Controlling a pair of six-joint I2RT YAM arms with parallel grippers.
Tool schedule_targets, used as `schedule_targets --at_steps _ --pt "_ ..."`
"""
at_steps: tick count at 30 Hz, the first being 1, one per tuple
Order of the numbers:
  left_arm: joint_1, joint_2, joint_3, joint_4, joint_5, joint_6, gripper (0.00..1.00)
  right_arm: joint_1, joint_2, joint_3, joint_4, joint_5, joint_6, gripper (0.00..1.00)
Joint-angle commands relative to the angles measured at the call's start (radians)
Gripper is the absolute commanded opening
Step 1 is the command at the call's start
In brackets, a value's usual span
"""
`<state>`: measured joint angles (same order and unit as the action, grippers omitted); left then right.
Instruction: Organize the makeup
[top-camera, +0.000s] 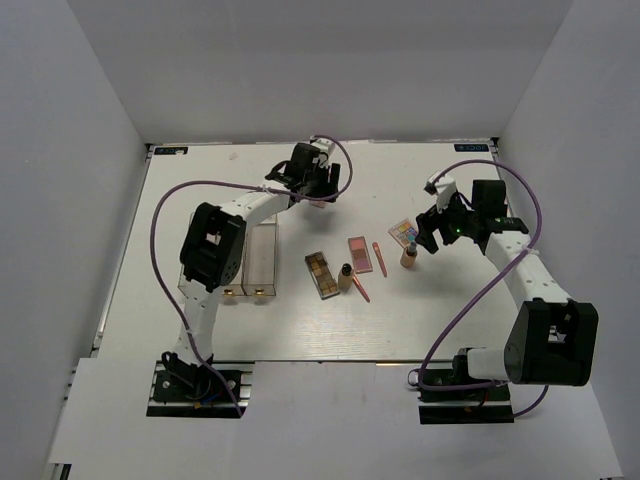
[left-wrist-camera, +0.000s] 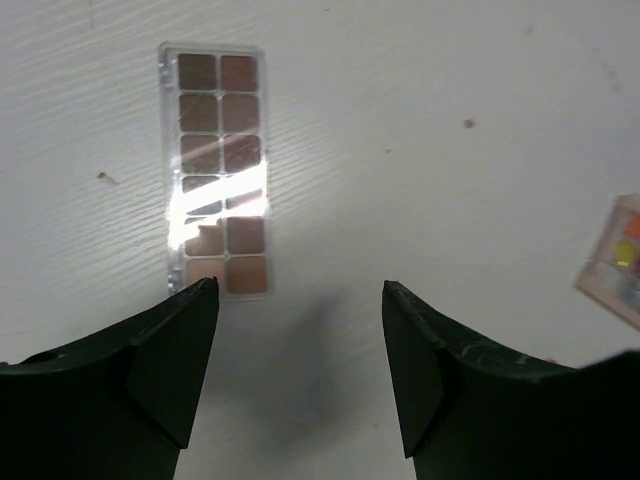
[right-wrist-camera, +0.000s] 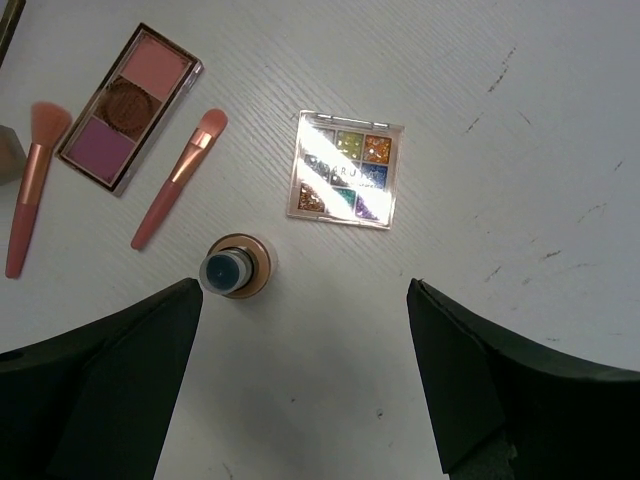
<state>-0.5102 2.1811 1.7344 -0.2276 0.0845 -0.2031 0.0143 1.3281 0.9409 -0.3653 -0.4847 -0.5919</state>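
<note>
My left gripper (top-camera: 312, 180) is open and empty at the far middle of the table. In the left wrist view (left-wrist-camera: 300, 290) a long brown palette (left-wrist-camera: 218, 170) in a clear case lies just past my left fingertip. My right gripper (top-camera: 440, 228) is open and empty above the table (right-wrist-camera: 305, 290). Ahead of it are a multicolour palette (right-wrist-camera: 345, 168), an upright tan bottle (right-wrist-camera: 236, 266), a pink palette (right-wrist-camera: 130, 107) and two coral brushes (right-wrist-camera: 180, 178) (right-wrist-camera: 32, 185). The top view also shows a second brown palette (top-camera: 322, 274) and a second bottle (top-camera: 346, 277).
A clear compartment box (top-camera: 248, 258) stands left of the makeup, beside the left arm's forearm (top-camera: 215, 245). Purple cables loop over both arms. White walls close the table at the back and sides.
</note>
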Motion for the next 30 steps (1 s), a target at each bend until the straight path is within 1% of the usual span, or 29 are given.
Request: schedule_targets --at_steps 1,4,7,9,13,26,30 --pt "0.002 0.005 0.047 0.057 -0.175 0.074 0.77 0.0 -0.04 -0.007 0.062 0.004 0.066 0.89" --pt "0.002 0.034 0.04 0.117 -0.203 0.126 0.79 -0.001 -0.04 -0.013 0.075 0.017 0.079 0.89" --pt "0.002 0.075 0.066 0.145 -0.198 0.165 0.81 -0.004 -0.043 -0.024 0.081 0.018 0.089 0.89" --pt "0.002 0.123 0.132 0.113 -0.195 0.175 0.82 -0.002 -0.044 -0.028 0.085 0.02 0.095 0.89" --pt "0.002 0.183 0.206 0.071 -0.161 0.182 0.83 0.0 -0.041 -0.034 0.091 0.029 0.099 0.89" --pt "-0.007 0.223 0.2 0.053 -0.118 0.172 0.84 -0.004 -0.02 -0.033 0.109 0.038 0.115 0.89" --pt "-0.016 0.232 0.191 0.045 -0.135 0.176 0.83 -0.002 -0.017 -0.031 0.118 0.043 0.121 0.89"
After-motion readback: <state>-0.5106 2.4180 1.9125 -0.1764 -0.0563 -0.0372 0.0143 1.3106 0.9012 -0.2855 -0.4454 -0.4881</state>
